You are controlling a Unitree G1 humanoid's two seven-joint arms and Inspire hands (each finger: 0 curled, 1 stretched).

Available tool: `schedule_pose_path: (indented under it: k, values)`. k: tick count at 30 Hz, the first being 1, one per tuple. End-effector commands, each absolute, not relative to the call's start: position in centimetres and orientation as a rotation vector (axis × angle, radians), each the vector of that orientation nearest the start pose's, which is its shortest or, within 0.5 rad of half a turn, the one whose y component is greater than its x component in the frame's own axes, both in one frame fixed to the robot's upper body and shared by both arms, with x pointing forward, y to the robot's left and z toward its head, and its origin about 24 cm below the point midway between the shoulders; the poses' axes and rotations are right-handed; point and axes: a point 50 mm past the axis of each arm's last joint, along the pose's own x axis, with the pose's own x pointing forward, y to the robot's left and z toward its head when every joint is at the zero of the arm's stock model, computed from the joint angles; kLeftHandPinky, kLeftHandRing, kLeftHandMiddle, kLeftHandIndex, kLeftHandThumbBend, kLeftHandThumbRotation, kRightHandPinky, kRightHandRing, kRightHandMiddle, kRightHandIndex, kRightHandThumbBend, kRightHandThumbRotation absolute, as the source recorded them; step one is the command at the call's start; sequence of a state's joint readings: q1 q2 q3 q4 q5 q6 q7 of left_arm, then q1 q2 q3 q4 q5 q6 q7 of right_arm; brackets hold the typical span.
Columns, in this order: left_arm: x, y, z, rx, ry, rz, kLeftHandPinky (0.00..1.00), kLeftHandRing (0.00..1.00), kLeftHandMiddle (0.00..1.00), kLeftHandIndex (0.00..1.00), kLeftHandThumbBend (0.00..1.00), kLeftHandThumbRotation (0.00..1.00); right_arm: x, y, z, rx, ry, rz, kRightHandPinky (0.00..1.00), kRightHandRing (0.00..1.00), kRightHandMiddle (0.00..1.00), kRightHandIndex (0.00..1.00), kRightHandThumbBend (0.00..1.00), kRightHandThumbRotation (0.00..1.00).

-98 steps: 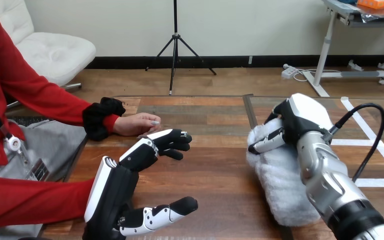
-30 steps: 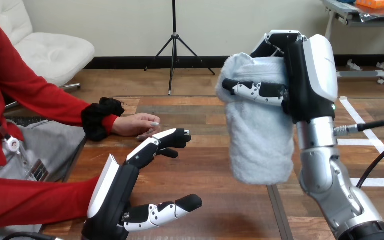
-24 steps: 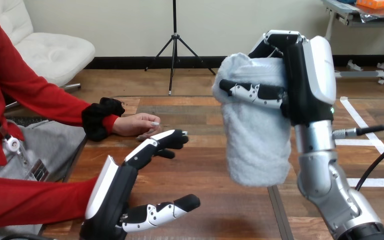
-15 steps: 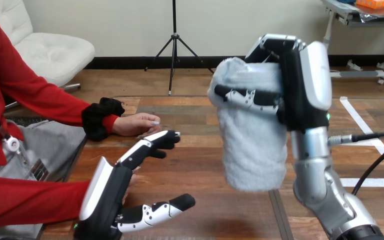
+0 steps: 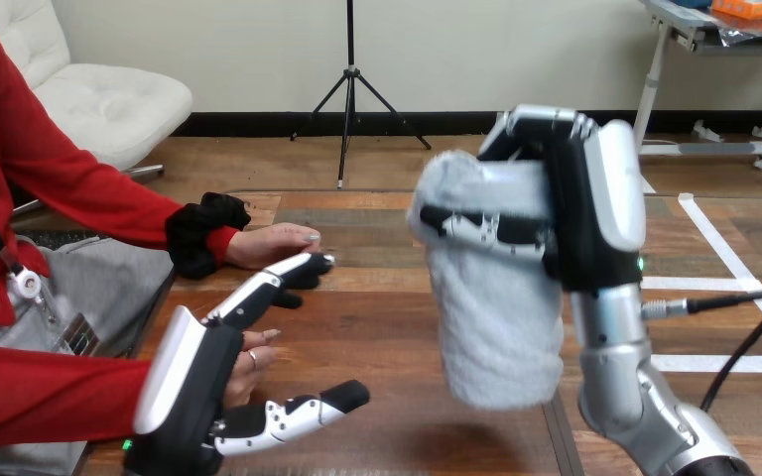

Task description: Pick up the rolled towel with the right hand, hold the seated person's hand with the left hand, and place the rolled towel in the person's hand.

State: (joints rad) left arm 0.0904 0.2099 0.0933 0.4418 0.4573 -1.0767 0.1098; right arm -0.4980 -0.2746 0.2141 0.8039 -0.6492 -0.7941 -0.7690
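Note:
My right hand (image 5: 595,198) is shut on the rolled towel (image 5: 496,307), a pale fluffy roll held upright in the air above the middle of the wooden table (image 5: 397,327). Its fingers wrap the roll's upper part and the lower end hangs free. My left hand (image 5: 193,372) is open at the lower left, fingers straight and pointing away, thumb spread toward the table's middle. The person's near hand (image 5: 251,355) shows just behind my left palm, touching or very close; my fingers are not curled round it. The person's far hand (image 5: 273,243) rests on the table beyond my fingertips.
White tape lines (image 5: 729,260) run across the table's right part. A black cable (image 5: 729,302) loops out from my right forearm. The person's red-sleeved arms come in from the view's left, along the table's left edge (image 5: 164,297).
My right hand has carried the towel up off the table and then left and a little lower. My left hand has shifted left, and the person's near hand now shows at its palm.

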Motion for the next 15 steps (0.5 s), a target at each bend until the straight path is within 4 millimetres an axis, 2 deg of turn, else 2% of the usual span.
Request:
schedule_pose_path:
  k: [1, 9, 12, 15]
  values:
    - [20.4, 19.1, 3.9, 0.604, -0.596, -0.173, 0.73, 0.8, 0.83, 0.83, 0.93, 0.55, 32.7, -13.4, 10.2, -0.599, -0.861, -0.095, 0.15, 0.18, 0.22, 0.23, 0.85, 0.0]
    - [20.5, 20.2, 4.2, 0.681, -0.567, -0.171, 0.8, 0.86, 0.89, 0.89, 0.97, 0.57, 32.7, -13.3, 9.4, -0.609, -0.863, -0.09, 0.16, 0.18, 0.23, 0.24, 0.84, 0.0]
    - [20.6, 20.6, 4.3, 0.694, -0.564, -0.165, 0.76, 0.83, 0.88, 0.89, 0.98, 0.57, 32.8, -13.2, 9.1, -0.608, -0.858, -0.09, 0.15, 0.18, 0.23, 0.24, 0.83, 0.0]
    - [20.6, 21.1, 4.5, 0.719, -0.555, -0.159, 0.67, 0.76, 0.83, 0.9, 0.99, 0.56, 32.7, -13.2, 8.9, -0.607, -0.856, -0.092, 0.15, 0.18, 0.23, 0.24, 0.83, 0.0]
